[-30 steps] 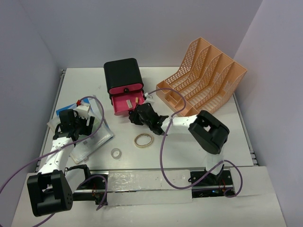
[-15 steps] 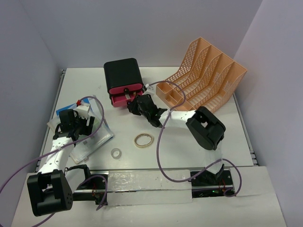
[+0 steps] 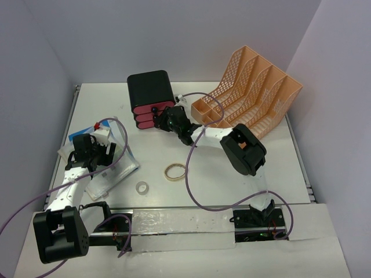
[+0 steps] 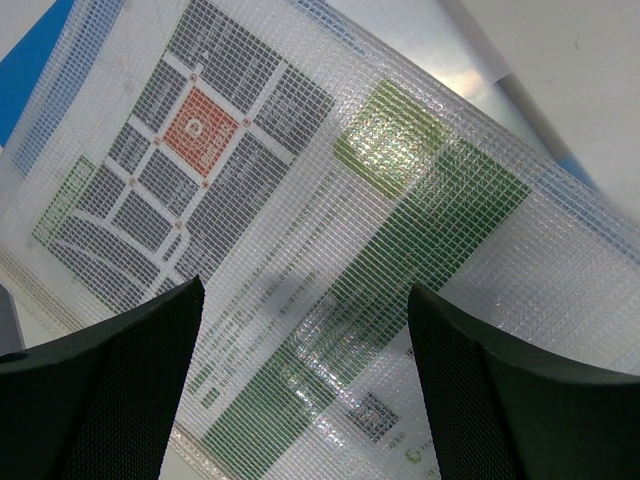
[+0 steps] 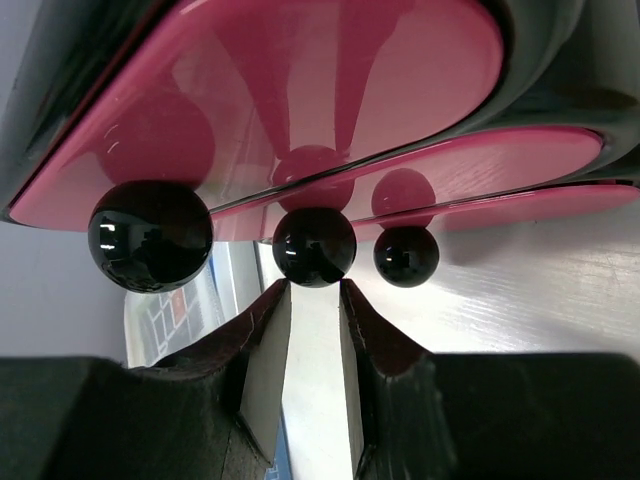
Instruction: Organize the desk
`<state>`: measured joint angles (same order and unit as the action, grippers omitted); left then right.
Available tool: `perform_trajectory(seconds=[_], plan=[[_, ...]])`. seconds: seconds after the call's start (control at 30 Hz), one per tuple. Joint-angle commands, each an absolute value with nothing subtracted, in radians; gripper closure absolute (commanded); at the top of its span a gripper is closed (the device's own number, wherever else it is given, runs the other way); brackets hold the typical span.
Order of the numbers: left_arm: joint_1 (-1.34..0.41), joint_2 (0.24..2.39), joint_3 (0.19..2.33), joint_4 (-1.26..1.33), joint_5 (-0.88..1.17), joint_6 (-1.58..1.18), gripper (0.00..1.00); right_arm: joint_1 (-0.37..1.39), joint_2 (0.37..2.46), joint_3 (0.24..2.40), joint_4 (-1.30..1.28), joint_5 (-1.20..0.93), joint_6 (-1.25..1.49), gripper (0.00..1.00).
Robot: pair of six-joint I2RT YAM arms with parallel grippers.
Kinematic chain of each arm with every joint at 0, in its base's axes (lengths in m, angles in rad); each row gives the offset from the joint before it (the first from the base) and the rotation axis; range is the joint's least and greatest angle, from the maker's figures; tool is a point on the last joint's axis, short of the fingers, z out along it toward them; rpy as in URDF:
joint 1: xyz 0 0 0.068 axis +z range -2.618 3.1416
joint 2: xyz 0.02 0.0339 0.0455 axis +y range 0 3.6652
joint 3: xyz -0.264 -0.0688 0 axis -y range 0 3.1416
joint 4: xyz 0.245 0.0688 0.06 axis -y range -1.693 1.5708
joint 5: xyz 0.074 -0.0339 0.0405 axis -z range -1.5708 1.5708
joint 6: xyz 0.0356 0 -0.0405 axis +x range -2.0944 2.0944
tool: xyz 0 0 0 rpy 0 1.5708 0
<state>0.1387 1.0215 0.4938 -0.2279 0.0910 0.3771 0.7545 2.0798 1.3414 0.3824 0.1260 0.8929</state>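
Top external view: the desk [image 3: 278, 168], surely stiff and too heavy to lift, spans the scene; only its clutter can be gripped. Far centre is the drawer box [image 3: 149, 92], with the right gripper [image 5: 313, 300] barely parted and empty at its middle knob [image 5: 314, 247]. Near left, the left gripper [image 4: 305, 300] gapes over a slippery-looking mesh pouch [image 4: 300, 160].

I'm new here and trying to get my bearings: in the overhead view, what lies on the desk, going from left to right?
Mesh pouch of papers → small white roll → tan ring → peach file rack.
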Motion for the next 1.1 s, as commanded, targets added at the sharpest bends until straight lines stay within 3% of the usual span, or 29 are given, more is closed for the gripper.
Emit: perform_trajectory(seconds=[0.0,0.1,0.43,1.07], plan=[[0.143,1.026,0.495,-0.198,0.107,0.382,0.11,0.739,2.091,1.378,0.433,0.147,0.918,0.65],[0.143,1.026,0.495,-0.201,0.107,0.382,0.11,0.740,2.090,1.366,0.434,0.147,0.932,0.63],[0.143,1.018,0.492,-0.202,0.108,0.382,0.11,0.739,2.103,1.188,0.617,0.092,1.156,0.43],[0.143,1.018,0.489,-0.202,0.110,0.385,0.11,0.724,2.217,1.241,0.681,0.123,1.241,0.41]])
